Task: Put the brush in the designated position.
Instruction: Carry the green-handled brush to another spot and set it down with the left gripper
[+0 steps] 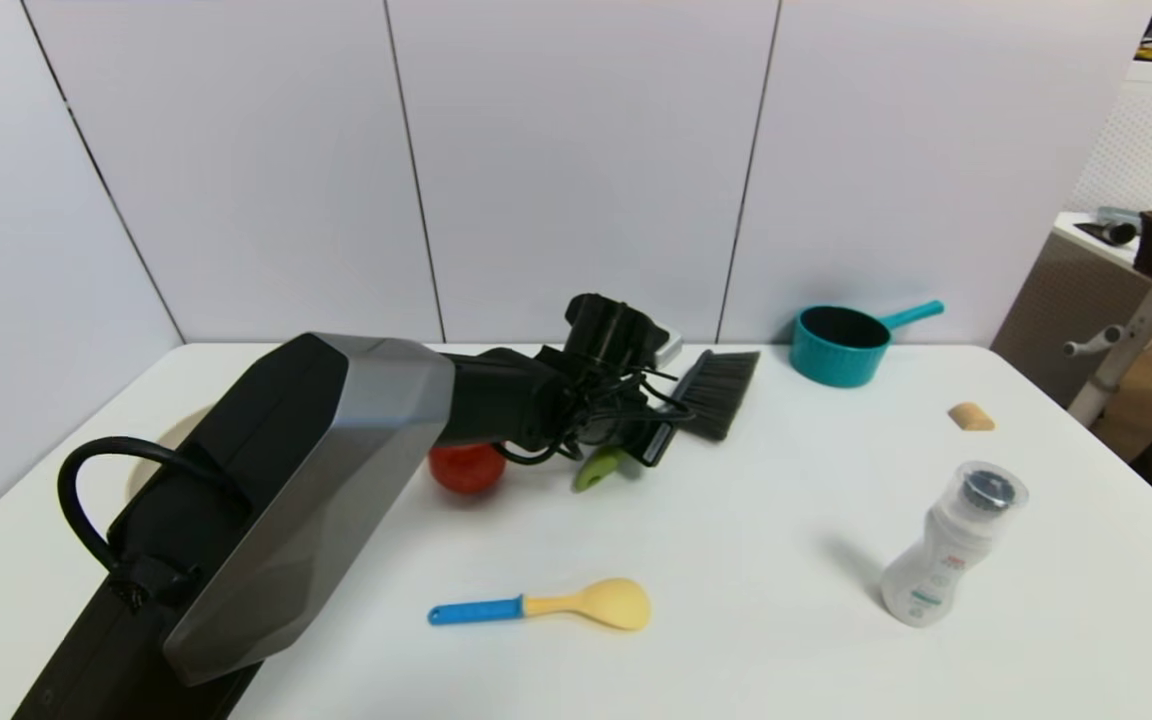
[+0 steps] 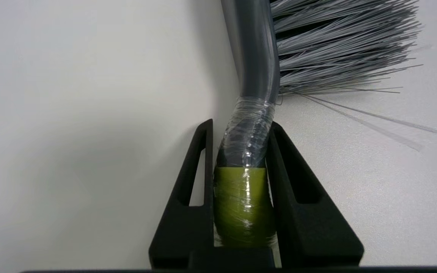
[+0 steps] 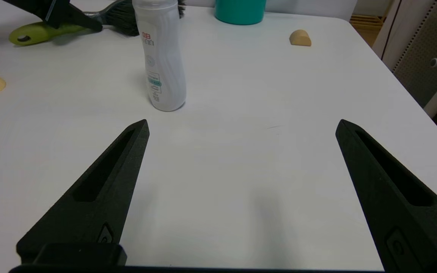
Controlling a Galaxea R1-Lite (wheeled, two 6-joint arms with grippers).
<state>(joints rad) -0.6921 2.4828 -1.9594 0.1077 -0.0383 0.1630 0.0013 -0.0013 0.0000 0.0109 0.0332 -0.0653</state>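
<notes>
Two grippers are ours: the right gripper (image 3: 241, 189) hovers low over the near right table (image 1: 756, 600) with fingers spread wide, holding nothing. Nearest lies the spoon (image 1: 546, 604), with the bottle (image 1: 948, 548) standing to its right. Farther back, our left gripper (image 2: 241, 189) is clamped on the brush (image 1: 681, 410) where green handle meets grey neck. Its bristles seem to touch the table, though we cannot be sure. A tomato (image 1: 466, 467) sits left of the handle, a teal pot (image 1: 839, 345) at the back right.
</notes>
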